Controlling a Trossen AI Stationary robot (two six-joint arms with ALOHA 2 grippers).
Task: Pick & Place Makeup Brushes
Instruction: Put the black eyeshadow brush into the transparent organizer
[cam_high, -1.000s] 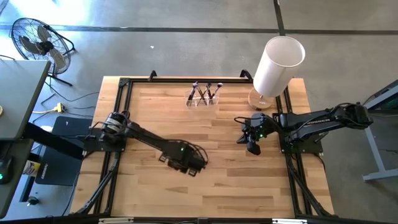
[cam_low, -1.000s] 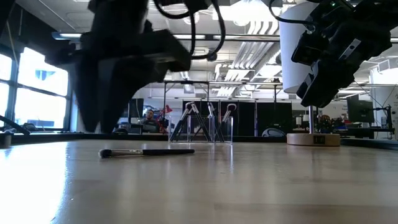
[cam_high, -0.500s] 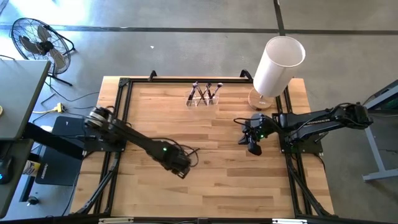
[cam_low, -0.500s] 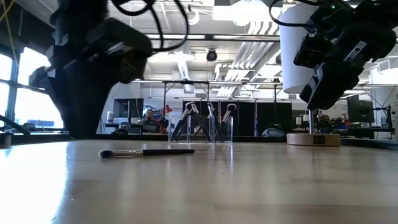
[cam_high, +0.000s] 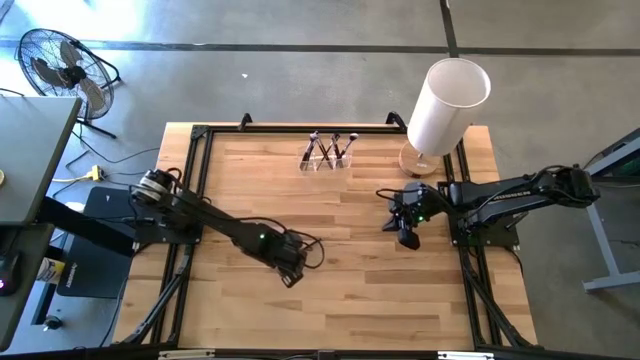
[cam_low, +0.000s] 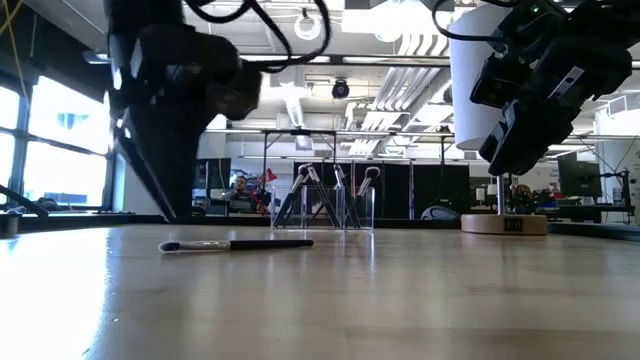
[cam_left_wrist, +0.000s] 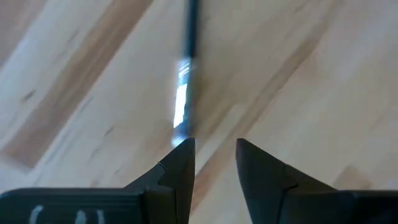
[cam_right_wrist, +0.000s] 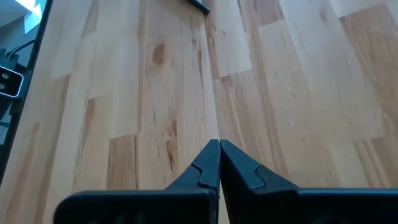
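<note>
Wooden table (cam_high: 360, 290) — brush (cam_left_wrist: 181, 106) is being reached for (jaws parted, empty) by left gripper (cam_left_wrist: 212, 163); right gripper (cam_right_wrist: 219, 163) clenched.

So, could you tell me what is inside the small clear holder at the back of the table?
The clear holder has several makeup brushes leaning inside it; their exact number cannot be made out.

One dark-handled makeup brush (cam_low: 236, 244) lies flat on the table, left of centre; several other brushes (cam_high: 328, 148) stand leaning at the far edge.
</note>
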